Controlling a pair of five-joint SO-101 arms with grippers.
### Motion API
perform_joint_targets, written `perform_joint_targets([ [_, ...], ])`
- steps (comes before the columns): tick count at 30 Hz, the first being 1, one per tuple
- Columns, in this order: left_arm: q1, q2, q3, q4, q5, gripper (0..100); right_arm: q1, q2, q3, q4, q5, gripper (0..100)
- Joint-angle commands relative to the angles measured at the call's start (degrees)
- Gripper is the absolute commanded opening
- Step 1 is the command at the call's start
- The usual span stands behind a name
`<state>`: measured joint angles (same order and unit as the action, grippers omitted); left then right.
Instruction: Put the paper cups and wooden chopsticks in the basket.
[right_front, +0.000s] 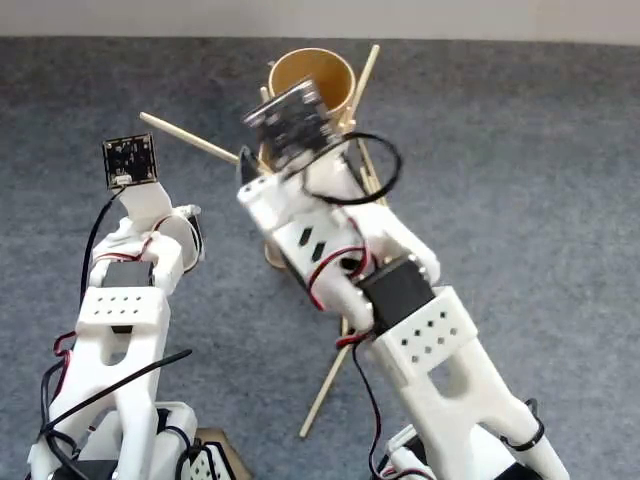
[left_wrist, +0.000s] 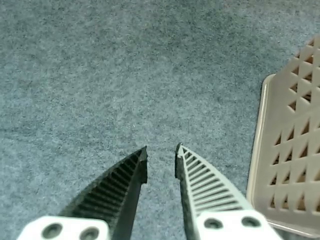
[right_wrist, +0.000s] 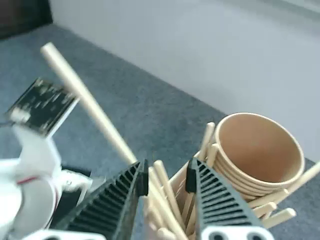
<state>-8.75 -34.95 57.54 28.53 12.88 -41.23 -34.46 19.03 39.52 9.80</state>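
Observation:
A stack of paper cups stands in the tan lattice basket, with several wooden chopsticks leaning beside it. My right gripper hangs over the basket, part open near a long chopstick that sticks out over the carpet. The right arm hides most of the basket. Another chopstick lies on the carpet, partly under that arm. My left gripper is open over bare carpet beside the basket, nothing between its fingers.
Grey carpet covers the whole floor, with free room to the left and right of the arms. A pale wall runs behind the basket. The left arm's camera board stands close to the outstretched chopstick.

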Motion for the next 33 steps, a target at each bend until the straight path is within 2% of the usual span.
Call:
perform_joint_targets([
  [1, -5.0, -0.7, -4.0, -0.4, -2.0, 11, -2.8, -2.2, -2.1, 2.1, 3.3, 13.8],
  [5, -14.2, -0.7, -7.4, 3.0, 5.5, 11, -6.1, -2.2, 0.0, 2.1, 7.1, 13.9],
  [11, -12.4, -0.7, -7.6, 4.0, 5.3, 11, -9.3, -1.4, 4.4, -6.5, 11.9, 13.9],
  [19, -10.9, -0.7, -6.5, 3.8, 5.1, 11, -4.0, 9.3, 0.2, -9.8, 12.0, 13.9],
  [29, -10.5, -0.7, -6.5, 3.8, 5.0, 11, -8.0, 5.1, -5.3, 7.1, 12.4, 14.0],
  [33, -10.5, -0.7, -6.5, 3.8, 5.0, 11, -7.9, 3.6, -7.9, 9.1, 15.1, 20.5],
])
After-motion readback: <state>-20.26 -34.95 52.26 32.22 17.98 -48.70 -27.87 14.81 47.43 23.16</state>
